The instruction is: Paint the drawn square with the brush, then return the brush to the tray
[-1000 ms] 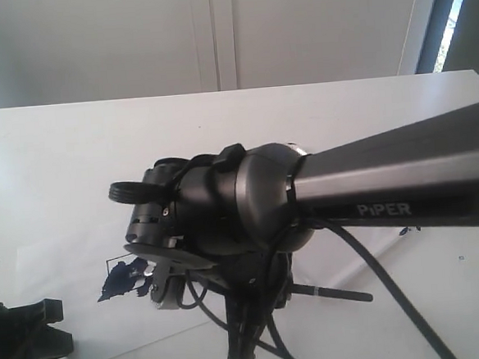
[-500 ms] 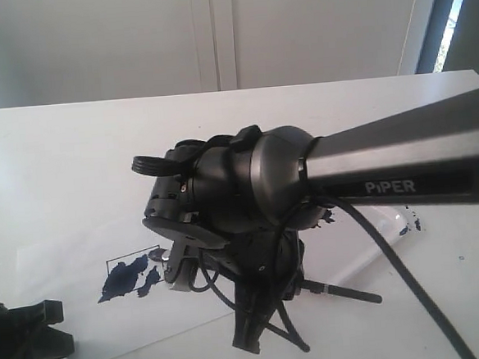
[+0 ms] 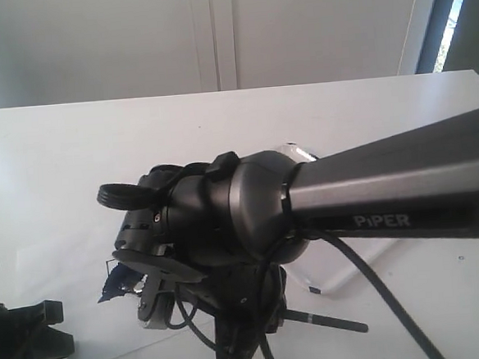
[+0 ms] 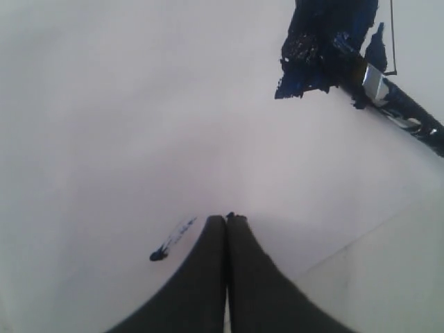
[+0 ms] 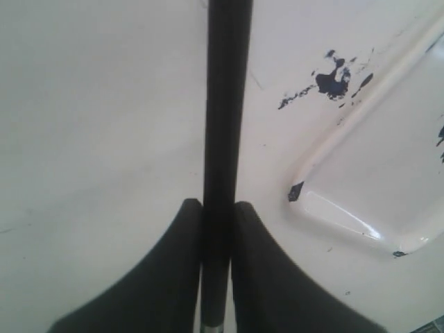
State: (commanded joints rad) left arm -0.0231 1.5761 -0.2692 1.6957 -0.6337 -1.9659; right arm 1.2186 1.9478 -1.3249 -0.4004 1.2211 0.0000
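The drawn square [image 3: 114, 285] lies on the white paper at the left, blotched with dark blue paint [image 4: 322, 41]. My right gripper [image 5: 218, 205] is shut on the black handle of the brush [image 5: 225, 104]. The brush's silver ferrule [image 4: 374, 80] and dark tip rest on the blotch inside the square. Its handle end [image 3: 327, 319] sticks out to the right under the right wrist. The clear tray [image 3: 345, 275] sits to the right of the paper, mostly hidden behind the right arm; one rounded corner [image 5: 326, 208] shows. My left gripper [image 4: 227, 218] is shut and empty, away from the square.
The right arm [image 3: 388, 194] crosses the exterior view and hides much of the table. The left gripper [image 3: 24, 338] is held well above the table at the left. Paint flecks [image 5: 333, 80] mark the table beside the tray. A small paint streak [image 4: 170, 243] shows near the left fingertips in the left wrist view.
The right wrist swung right, away from the square, then came back left and lower over it, carrying the brush. The left gripper has not moved.
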